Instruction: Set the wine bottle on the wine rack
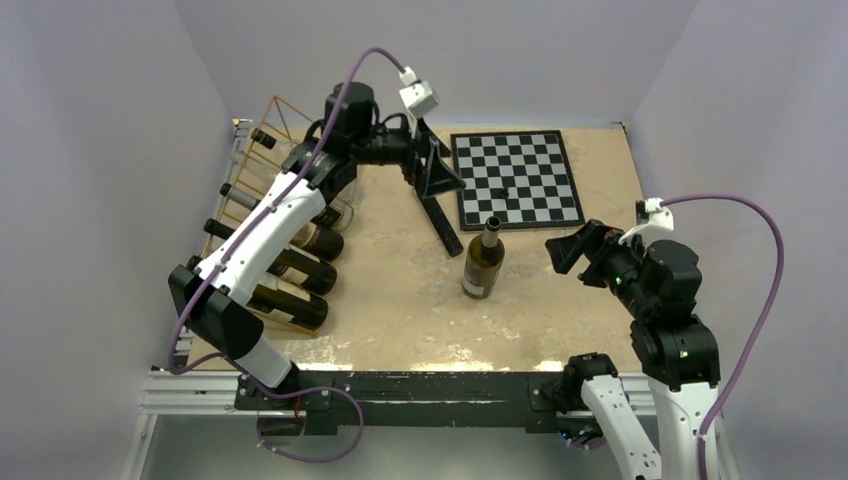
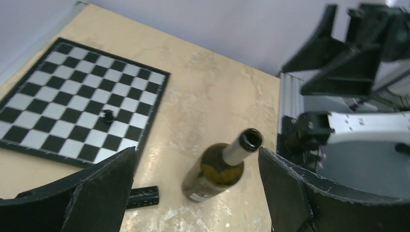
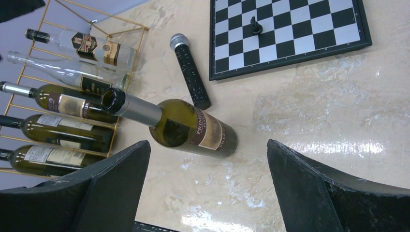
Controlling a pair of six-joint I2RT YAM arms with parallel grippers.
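- The wine bottle (image 1: 483, 262) stands upright mid-table, uncapped.
- The left gripper (image 2: 196, 162) moves toward it, fingers spread wide, empty.
- The right gripper (image 3: 208, 152) faces it, likewise released.
- The wine rack (image 3: 104, 14) carries other bottles (image 3: 72, 133).

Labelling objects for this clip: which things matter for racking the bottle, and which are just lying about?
For the job: upright wine bottle; gold wine rack.
Lying about: chessboard; chess piece; microphone; racked bottles.

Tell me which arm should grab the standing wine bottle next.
Probably left: the left tool, open, is moving quickly toward the wine bottle. The right tool is open too, but nearly still.
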